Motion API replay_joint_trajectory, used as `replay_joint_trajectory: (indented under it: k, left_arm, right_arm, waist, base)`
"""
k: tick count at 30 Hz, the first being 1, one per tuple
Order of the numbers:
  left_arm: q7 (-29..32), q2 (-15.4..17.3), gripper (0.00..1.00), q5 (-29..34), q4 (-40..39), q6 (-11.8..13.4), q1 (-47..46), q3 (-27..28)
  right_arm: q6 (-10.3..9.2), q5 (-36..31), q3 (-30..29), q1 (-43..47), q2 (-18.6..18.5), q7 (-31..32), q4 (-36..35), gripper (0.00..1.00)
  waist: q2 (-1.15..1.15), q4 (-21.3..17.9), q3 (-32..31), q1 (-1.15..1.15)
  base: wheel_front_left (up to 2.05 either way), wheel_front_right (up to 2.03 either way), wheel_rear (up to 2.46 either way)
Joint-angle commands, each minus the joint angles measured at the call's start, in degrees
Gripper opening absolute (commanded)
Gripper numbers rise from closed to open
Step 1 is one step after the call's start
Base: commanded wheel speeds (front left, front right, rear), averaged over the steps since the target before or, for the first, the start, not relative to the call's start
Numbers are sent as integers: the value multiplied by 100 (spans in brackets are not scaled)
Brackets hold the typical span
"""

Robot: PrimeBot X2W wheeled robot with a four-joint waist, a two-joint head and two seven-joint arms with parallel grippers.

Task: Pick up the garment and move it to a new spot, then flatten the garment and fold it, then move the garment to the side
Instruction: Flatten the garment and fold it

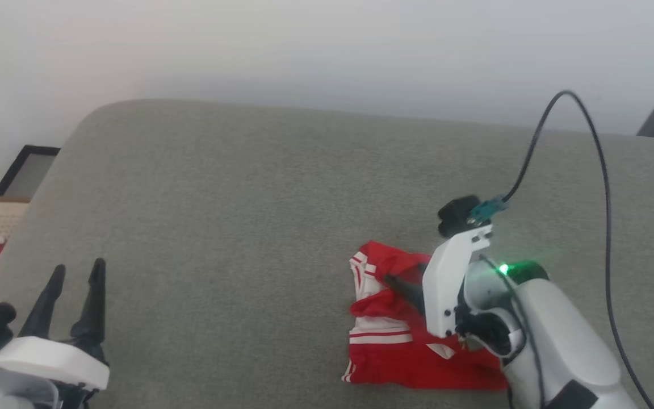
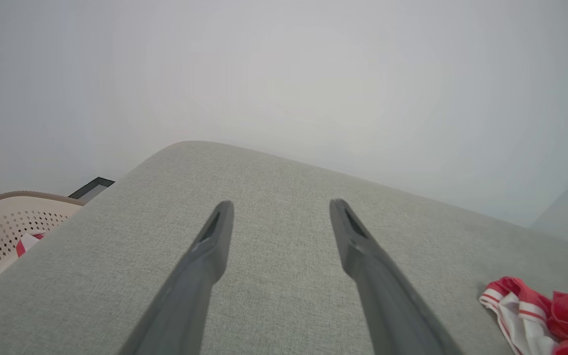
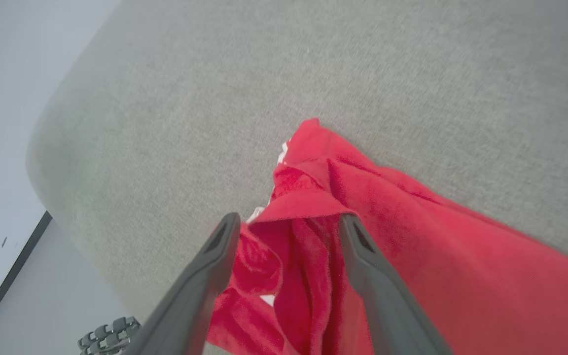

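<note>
- Head view: garment (image 1: 395,346) bunched on grey cushion (image 1: 247,227), 4 o'clock; right gripper (image 1: 401,287) over it; left gripper (image 1: 79,266) at 8 o'clock.
- Left wrist view: left gripper's fingers apart, empty.
- Right wrist view: fingers apart, red fold between, unclamped; we advise pinching one edge layer.

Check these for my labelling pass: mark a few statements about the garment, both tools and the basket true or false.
1. The garment lies on the grey cushion. True.
2. The left tool grips the garment. False: it hangs open over bare cushion, apart from it.
3. The right tool stands open over the garment. True.
4. The basket stands at the robot's right. False: it is at the left, beside the cushion.
</note>
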Motion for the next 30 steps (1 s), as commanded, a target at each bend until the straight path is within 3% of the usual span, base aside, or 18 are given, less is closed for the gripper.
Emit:
replay_joint_trajectory:
  k: [1,15,25,30]
  left_arm:
    - [-19,27,100,-17,-20,-10,59,43]
    - [-23,62,100,247,-255,2,565,556]
    - [-24,24,100,415,-334,-7,796,827]
    - [-24,-17,100,491,-378,-12,882,936]
  right_arm:
    - [3,66,-31,10,-37,-52,-81,100]
    - [3,-80,-727,582,-828,-932,-1389,100]
    - [3,-506,-993,1007,-1470,-2277,-1404,100]
    - [3,-746,-1175,1221,-1576,-3069,-1148,100]
  waist:
    - [0,-60,-22,0]
    - [0,-676,-191,0]
    - [0,-1009,-245,0]
    - [0,-1121,-260,0]
  base:
    - [0,0,0]
    - [0,0,0]
    - [0,0,0]
    - [0,0,0]
